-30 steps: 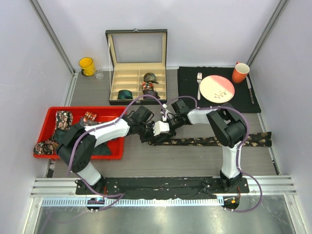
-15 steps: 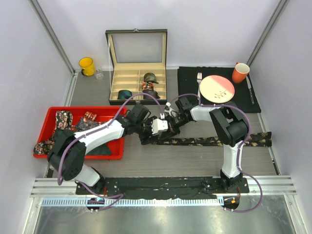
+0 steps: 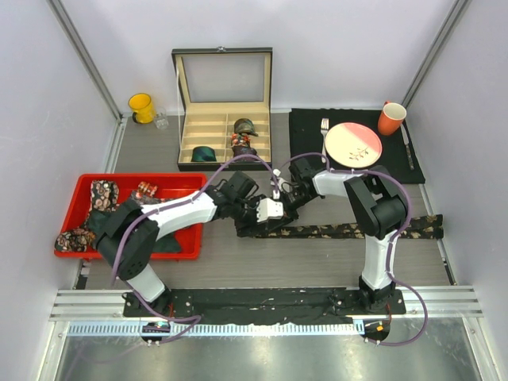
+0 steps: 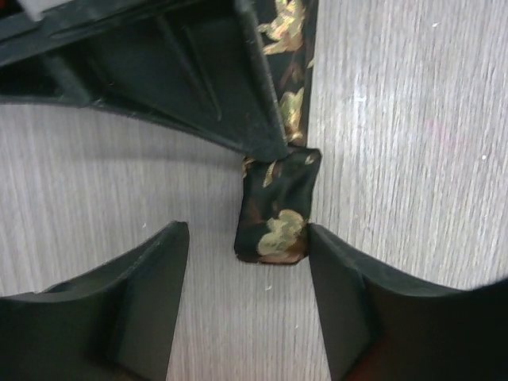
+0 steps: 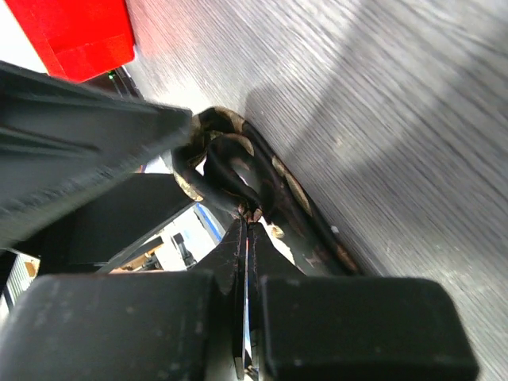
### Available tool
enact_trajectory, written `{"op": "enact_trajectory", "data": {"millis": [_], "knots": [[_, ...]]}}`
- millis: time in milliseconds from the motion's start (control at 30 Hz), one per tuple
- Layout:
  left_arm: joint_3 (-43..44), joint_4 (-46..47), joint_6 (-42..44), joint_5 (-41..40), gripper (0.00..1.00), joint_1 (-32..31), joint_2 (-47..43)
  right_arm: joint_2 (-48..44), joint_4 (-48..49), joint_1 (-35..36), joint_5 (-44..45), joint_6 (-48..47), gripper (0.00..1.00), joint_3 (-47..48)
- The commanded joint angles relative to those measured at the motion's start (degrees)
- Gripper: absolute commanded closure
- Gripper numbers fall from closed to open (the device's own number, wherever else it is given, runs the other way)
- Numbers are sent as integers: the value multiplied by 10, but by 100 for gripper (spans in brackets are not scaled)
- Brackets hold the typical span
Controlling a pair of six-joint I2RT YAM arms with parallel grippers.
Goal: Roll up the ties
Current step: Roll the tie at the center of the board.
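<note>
From where I stand, both arms are bunched over the left end of one floral tie [image 3: 357, 230]. It lies stretched flat along the worktop [image 3: 302, 266], running from the middle out towards the right wall. The right end effector [image 5: 244, 221] has its fingers pressed tight together on the very end of the fabric. In its own wrist view the cloth curls into a small first loop [image 5: 216, 151] just ahead of the pinch. The left end effector [image 4: 248, 242] stands wide open astride the folded tip [image 4: 278, 216], one finger just beside the tie's edge and the other apart from it, and it grips nothing. I'd say this is the very start of the roll: the first turn is being formed, and nearly the whole strip is not yet wound. The next move seems to call for the open fingers to close on that little fold so it can't spring flat, then to turn it over along the strip with the long part held straight. The fabric looks soft, so I'd expect the coil to slacken if the grip is swapped carelessly. More ties lie in the red tray [image 3: 119, 177], and a few coils [image 3: 244, 125] sit in the open box [image 3: 222, 166] behind.
</note>
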Motion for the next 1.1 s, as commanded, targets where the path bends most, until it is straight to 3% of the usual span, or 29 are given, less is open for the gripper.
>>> {"op": "enact_trajectory", "data": {"millis": [0, 33, 100, 200, 233, 333, 500, 633, 733, 867, 1000, 1067], "knots": [[24, -3, 20, 6, 43, -13, 16, -27, -15, -4, 4, -21, 99, 10], [25, -4, 21, 4, 51, -14, 22, -26, -15, -4, 3, -21, 99, 11], [25, -5, 21, -1, 58, -17, 28, -26, -15, -4, -2, -20, 98, 13], [29, -6, 20, -9, 65, -19, 36, -28, -13, -5, -17, -11, 77, 12], [29, -5, 16, -14, 68, -19, 37, -30, -14, -5, -23, -9, 64, 11], [29, 10, 0, -30, 70, -19, 40, -32, -10, -5, -35, 4, 48, 10], [24, 23, -10, -33, 71, -19, 36, -26, -8, -6, -39, 21, 42, 13], [20, 30, -16, -35, 72, -20, 31, -16, 10, -5, -48, 38, 43, 17], [22, 30, -17, -32, 72, -20, 32, -6, 27, -4, -68, 45, 58, 17], [24, 28, -20, -31, 72, -20, 35, -7, 30, -5, -71, 42, 62, 13], [26, 28, -24, -25, 71, -19, 33, -6, 27, -6, -62, 37, 75, 10], [27, 24, -25, -24, 69, -19, 31, 0, 14, -5, -53, 28, 90, 14]]}}
